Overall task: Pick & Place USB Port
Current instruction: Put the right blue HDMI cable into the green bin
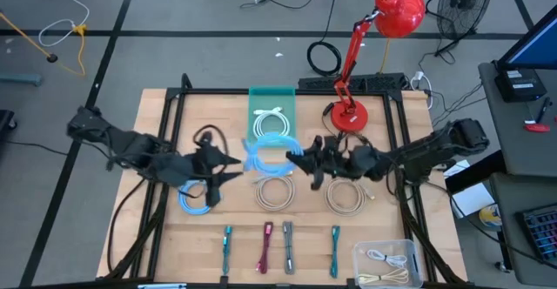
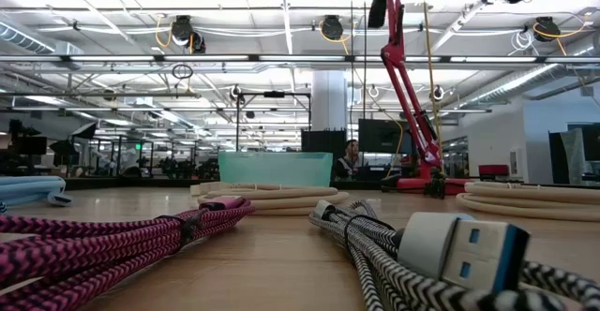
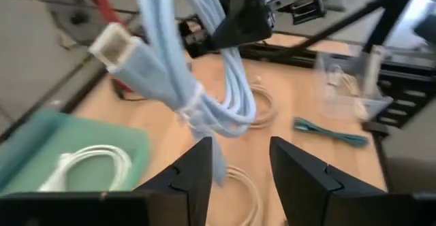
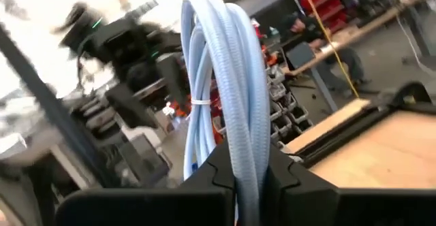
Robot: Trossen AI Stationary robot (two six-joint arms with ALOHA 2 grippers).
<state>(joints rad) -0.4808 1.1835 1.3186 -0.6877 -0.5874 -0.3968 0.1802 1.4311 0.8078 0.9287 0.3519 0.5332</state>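
table (image 1: 174, 237): wood | on it: green tray (image 1: 272, 100), red lamp (image 1: 348, 115), coiled cables (image 1: 276, 194)

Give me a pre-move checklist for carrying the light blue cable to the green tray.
1. Right tool shut on blue cable: ok.
2. Left tool let go: ok, its fingers stand apart and the cable hangs beyond them.
3. Cable clear of the table: ok, it hangs in the air between the two tools.
4. Green tray has room: cannot tell, a white cable already lies in it.
5. Path to tray: ok, the red lamp stands off to the side.
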